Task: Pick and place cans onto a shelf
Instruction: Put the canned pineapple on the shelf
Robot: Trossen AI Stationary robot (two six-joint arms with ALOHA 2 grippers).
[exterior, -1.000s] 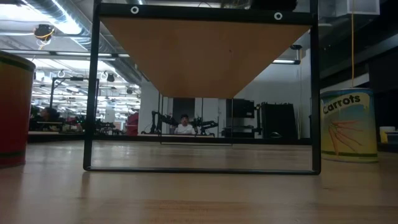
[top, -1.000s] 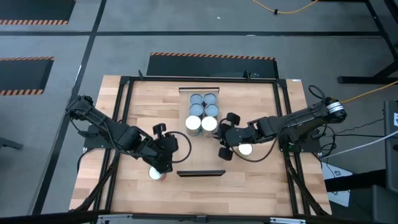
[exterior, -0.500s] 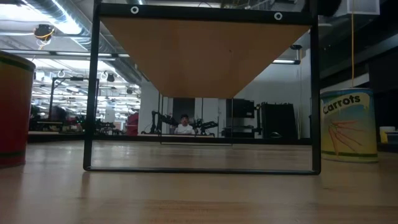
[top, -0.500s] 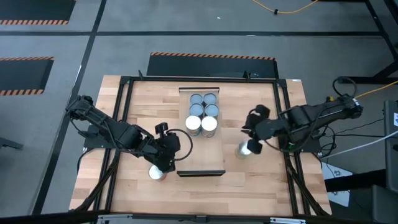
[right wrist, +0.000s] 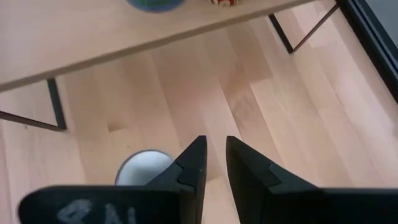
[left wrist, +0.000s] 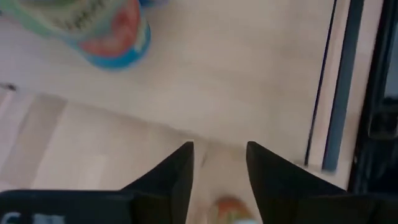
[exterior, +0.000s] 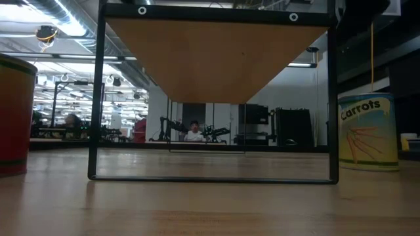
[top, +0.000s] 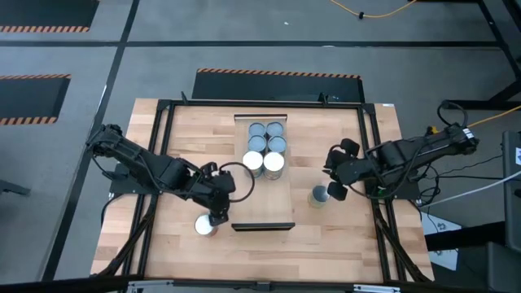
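Observation:
The shelf [top: 262, 199] is a pale board on black legs in the middle of the table. Several cans [top: 266, 146] stand on its far half. Left of the shelf's near end, one can [top: 203, 226] stands on the table. My left gripper [top: 218, 217] hangs just above and beside it, open [left wrist: 219, 146], and a bit of that can [left wrist: 227, 208] shows through the gap. Another can [top: 319, 195] stands on the table right of the shelf. My right gripper [top: 333, 192] is beside it on its right, its fingers [right wrist: 216, 140] narrowly apart and empty, with the can [right wrist: 144, 169] off to one side.
Black frame rails [top: 156, 163] [top: 376, 163] run along the table's left and right sides. The low view shows the shelf's underside [exterior: 210, 59] on its black legs, a red can [exterior: 13, 115] at the left and a carrots can [exterior: 367, 131] at the right. Bare wood lies near the front edge.
My right gripper has drawn back from beside the shelf toward the table's right edge, passing over the can there, which stays standing. My left gripper has turned a little above the can at the shelf's near left, and that can has not moved.

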